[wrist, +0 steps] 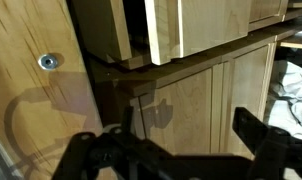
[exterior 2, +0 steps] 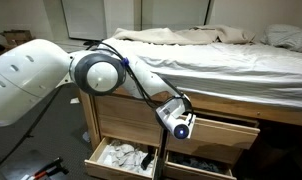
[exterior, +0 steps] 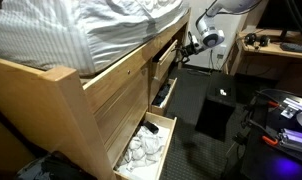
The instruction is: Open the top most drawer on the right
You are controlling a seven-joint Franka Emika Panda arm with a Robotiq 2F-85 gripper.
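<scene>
The bed frame holds two rows of light wooden drawers. The top drawer on the right (exterior 2: 223, 130) stands out a little from the frame; it also shows in an exterior view (exterior: 168, 55). My gripper (exterior 2: 177, 122) is at that drawer's near edge, also seen in an exterior view (exterior: 193, 42). In the wrist view my gripper (wrist: 176, 150) has its dark fingers spread wide and empty, with a wooden drawer front (wrist: 186, 105) close behind them. Whether a finger touches the wood is not clear.
The lower drawer with white cloth (exterior 2: 121, 157) is pulled out, also visible in an exterior view (exterior: 143, 146). The lower drawer beside it (exterior 2: 196, 163) with dark contents is out too. A black box (exterior: 216, 110) stands on the floor by a desk (exterior: 276, 50).
</scene>
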